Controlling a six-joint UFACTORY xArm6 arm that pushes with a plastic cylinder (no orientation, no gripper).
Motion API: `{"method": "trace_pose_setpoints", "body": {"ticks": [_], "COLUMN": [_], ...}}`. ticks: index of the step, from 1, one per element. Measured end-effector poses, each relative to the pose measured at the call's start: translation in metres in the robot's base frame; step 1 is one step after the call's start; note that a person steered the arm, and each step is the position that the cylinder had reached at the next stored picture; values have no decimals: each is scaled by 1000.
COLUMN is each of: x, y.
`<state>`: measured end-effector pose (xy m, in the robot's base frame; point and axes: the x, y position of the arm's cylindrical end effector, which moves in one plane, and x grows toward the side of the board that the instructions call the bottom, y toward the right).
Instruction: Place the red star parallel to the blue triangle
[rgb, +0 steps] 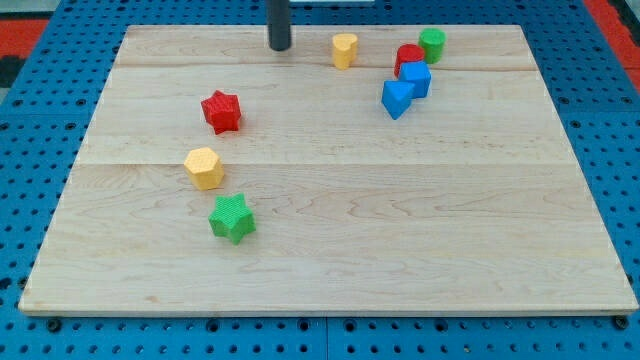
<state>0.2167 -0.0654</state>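
Note:
The red star (222, 111) lies on the wooden board (330, 250) at the view's left of centre. The blue triangle (397, 99) lies toward the view's upper right, touching a blue cube (416, 78). My tip (279, 46) is near the view's top edge, above and to the right of the red star, apart from it, and to the left of a yellow block (345, 50). It touches no block.
A red cylinder (408, 57) and a green cylinder (432, 44) sit just above the blue cube. A yellow hexagon (204, 168) and a green star (232, 218) lie below the red star. A blue pegboard (30, 150) surrounds the board.

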Motion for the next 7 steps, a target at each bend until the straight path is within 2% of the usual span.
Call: {"method": "trace_pose_setpoints", "body": {"ticks": [1, 2, 3, 4, 5, 6, 7], "x": [23, 61, 63, 61, 60, 60, 78], "y": [93, 115, 97, 28, -8, -8, -61]}}
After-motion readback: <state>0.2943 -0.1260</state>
